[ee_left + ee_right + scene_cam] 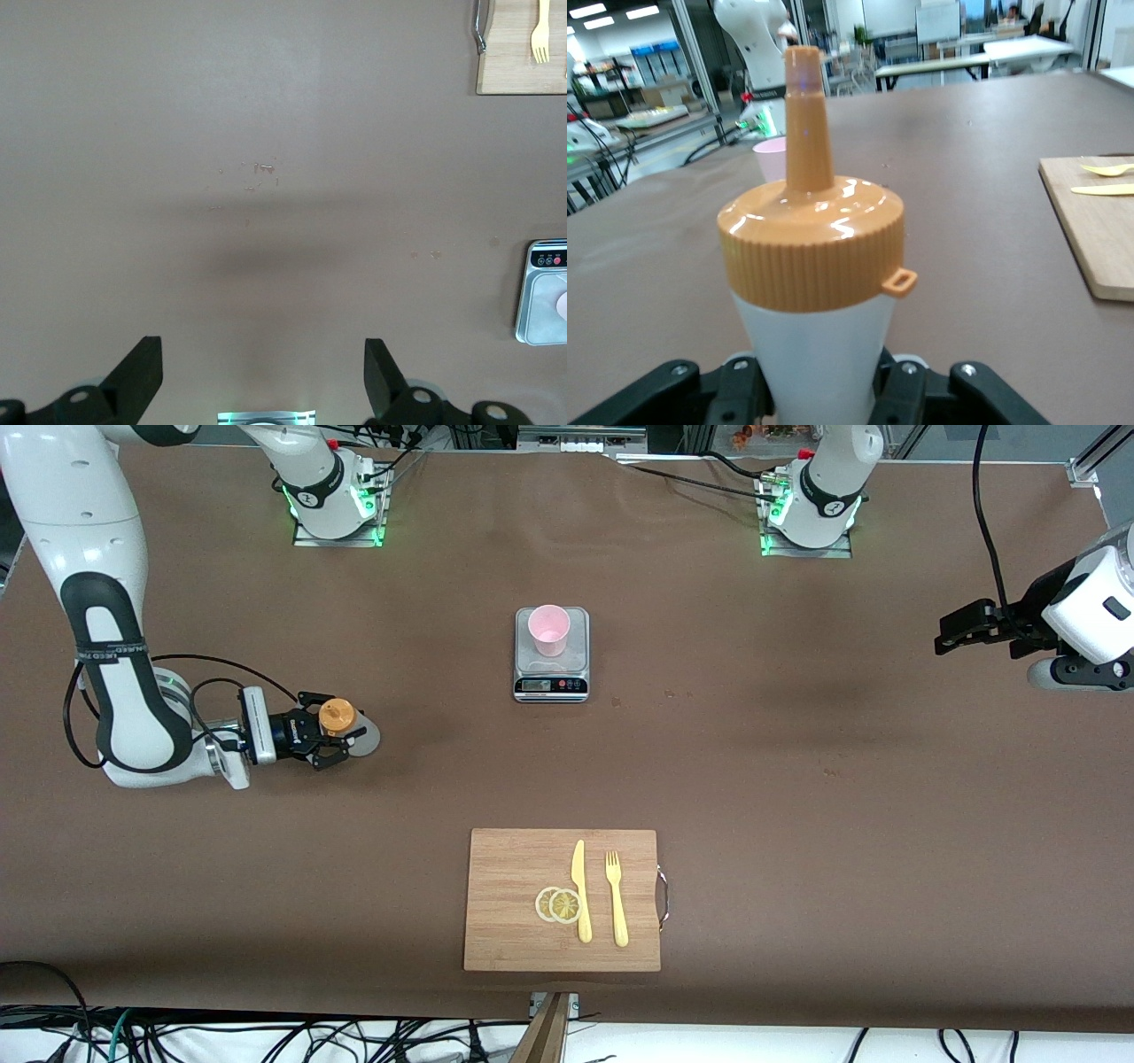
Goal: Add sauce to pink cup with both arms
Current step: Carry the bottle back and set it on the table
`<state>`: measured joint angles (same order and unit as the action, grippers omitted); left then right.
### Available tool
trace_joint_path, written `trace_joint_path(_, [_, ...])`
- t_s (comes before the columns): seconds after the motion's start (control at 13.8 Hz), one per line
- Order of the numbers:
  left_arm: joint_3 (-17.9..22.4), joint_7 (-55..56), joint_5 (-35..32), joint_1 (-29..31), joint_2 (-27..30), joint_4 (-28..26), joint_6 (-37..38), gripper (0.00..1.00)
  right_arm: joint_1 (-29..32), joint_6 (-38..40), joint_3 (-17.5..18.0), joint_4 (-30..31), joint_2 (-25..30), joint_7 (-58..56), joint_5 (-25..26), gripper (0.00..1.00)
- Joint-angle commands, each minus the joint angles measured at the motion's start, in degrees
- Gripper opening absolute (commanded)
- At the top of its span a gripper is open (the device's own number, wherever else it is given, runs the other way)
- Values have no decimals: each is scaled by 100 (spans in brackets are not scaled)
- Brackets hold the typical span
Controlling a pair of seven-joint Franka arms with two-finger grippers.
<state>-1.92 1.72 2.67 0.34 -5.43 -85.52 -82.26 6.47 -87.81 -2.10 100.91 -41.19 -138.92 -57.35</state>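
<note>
The right tool [330, 737] is clamped around the body of the sauce [337, 716], a whitish squeeze bottle with an orange nozzle cap, holding it upright low at the right arm's end of the brown counter [797, 779]. In the right wrist view the bottle [811, 292] stands between the black fingers [740, 390], nozzle pointing up. The pink cup [549, 630] stands upright on the steel plate of a small scale [551, 684] in the middle of the counter, well apart from the bottle. The left tool [946, 636] hangs above the left arm's end of the counter, its fingers [137, 372] spread wide with nothing between them. Nearer the front camera lies a wooden cutting board [505, 921] carrying two lemon slices [558, 904], a yellow knife [580, 890] and a yellow fork [616, 899].
</note>
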Motion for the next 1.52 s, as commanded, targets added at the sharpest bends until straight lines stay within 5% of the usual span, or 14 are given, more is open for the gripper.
trace_joint_path(0.0, [7, -49, -92, -16, -46, 150, 79, 100, 135, 273, -202, 156, -73, -389, -171, 4])
trace_joint_path(0.36, [7, -49, -92, -16, -55, 150, 79, 100, 205, 281, -388, 280, -240, -504, -145, 8])
trace_joint_path(0.43, [7, -49, -92, -25, -55, 150, 79, 100, 205, 282, -396, 280, -232, -469, -145, 44])
trace_joint_path(0.51, [7, -49, -92, -17, -55, 150, 79, 100, 197, 282, -414, 254, -232, -460, -145, 99])
trace_joint_path(0.94, [7, -49, -83, -25, -55, 159, 79, 100, 82, 229, -756, 130, -74, -198, 293, 100])
trace_joint_path(1.45, [7, -49, -74, -25, -55, 150, 79, 100, -128, -1131, -836, 340, 1514, 1636, 2208, 100])
